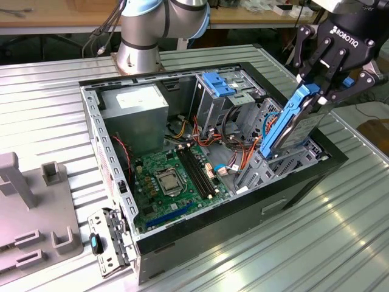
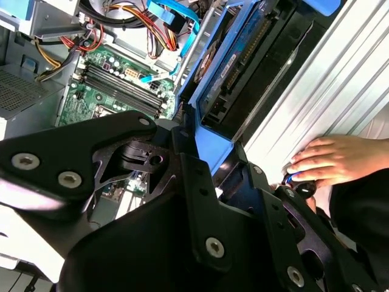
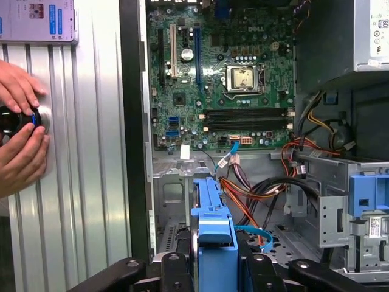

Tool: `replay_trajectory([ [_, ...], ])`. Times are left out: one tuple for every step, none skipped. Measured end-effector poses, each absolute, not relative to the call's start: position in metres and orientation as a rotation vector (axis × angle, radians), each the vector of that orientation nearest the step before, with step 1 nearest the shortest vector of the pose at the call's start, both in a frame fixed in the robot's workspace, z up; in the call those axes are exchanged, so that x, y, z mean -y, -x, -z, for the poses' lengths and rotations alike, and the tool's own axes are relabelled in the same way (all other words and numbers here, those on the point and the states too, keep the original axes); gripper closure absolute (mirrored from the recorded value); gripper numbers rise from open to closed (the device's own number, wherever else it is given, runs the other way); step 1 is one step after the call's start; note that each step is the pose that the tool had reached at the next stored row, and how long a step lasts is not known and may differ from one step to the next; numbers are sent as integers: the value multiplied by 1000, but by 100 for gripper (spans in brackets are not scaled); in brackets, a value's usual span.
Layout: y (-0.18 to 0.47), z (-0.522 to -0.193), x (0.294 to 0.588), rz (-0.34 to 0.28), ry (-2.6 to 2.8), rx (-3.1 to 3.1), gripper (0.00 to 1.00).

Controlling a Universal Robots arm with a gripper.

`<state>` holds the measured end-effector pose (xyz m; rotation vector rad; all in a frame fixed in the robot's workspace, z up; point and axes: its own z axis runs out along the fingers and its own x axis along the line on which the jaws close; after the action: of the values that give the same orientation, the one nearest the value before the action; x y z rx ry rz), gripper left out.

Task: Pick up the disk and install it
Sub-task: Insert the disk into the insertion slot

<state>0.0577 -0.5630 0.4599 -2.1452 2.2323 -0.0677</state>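
My gripper (image 1: 317, 91) is shut on the disk (image 1: 290, 126), a grey drive in a bright blue carrier rail. The disk hangs steeply tilted at the exterior view's right end of the open computer case (image 1: 109, 182). Its lower end reaches down into the grey drive bay (image 1: 285, 159) there, and its upper end sits between my fingers. In the second wrist view the disk (image 2: 243, 67) runs away from the gripper (image 2: 193, 141) along the case wall. In the first wrist view the blue carrier end (image 3: 213, 226) stands just ahead of the gripper (image 3: 213, 269).
Inside the case lie the green motherboard (image 1: 176, 176), the grey power supply box (image 1: 134, 112), a fixed blue bracket (image 1: 219, 82) on the drive cage, and loose orange and red cables (image 3: 255, 194). A person's hands (image 3: 21, 140) rest on the ribbed metal table beside the case. A grey fixture (image 1: 30, 213) stands at the exterior view's left.
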Motion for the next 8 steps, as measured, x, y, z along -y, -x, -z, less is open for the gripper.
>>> replay_trajectory([
  [-58, -460, 563, 68, 2145, -2232, 63],
  [-58, -460, 563, 68, 2145, -2232, 63],
  [-58, -459, 563, 68, 2145, -2232, 63],
  [-57, -459, 564, 67, 2145, -2232, 63],
  [-57, -459, 565, 68, 2145, -2232, 63],
  [-57, -458, 565, 68, 2145, -2232, 63],
  [-58, -458, 565, 68, 2145, -2232, 63],
  [-58, -458, 565, 68, 2145, -2232, 63],
])
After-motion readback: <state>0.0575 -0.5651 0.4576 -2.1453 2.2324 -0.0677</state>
